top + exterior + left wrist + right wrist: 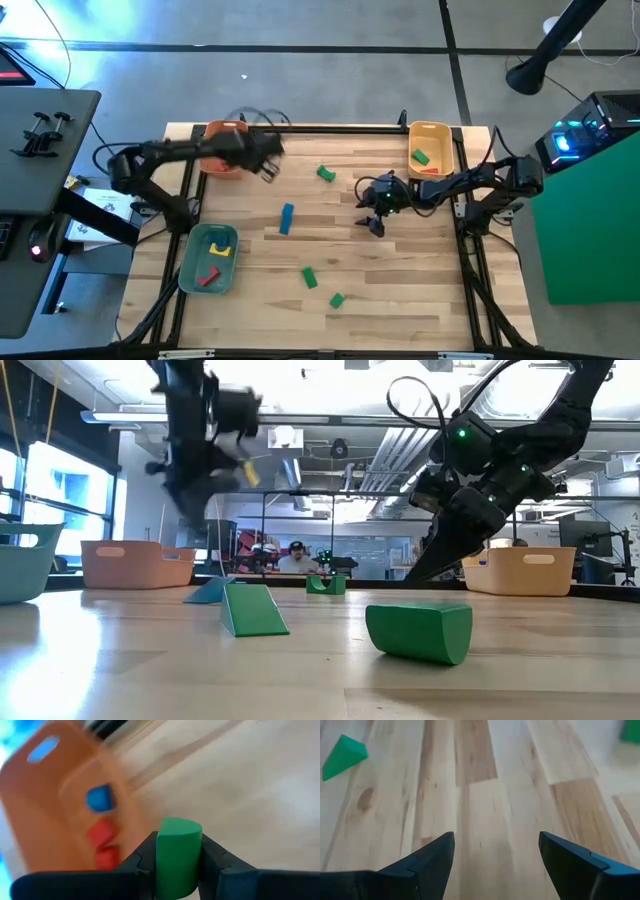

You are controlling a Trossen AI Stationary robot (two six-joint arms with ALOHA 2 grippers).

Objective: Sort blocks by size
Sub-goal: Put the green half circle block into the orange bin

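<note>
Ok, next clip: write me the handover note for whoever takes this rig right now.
Left gripper: shut on a green block, beside the orange tray.
Right gripper: open, empty, over bare table mid-right.
Done: orange tray holds a blue and red blocks; yellow tray a green and a red; green tray a blue, a yellow and a red.
Left: blue block and three green blocks loose on the table.

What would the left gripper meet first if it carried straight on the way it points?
Probably the bare table. The left gripper, shut on a green block, points at the table beside the orange tray.
</note>
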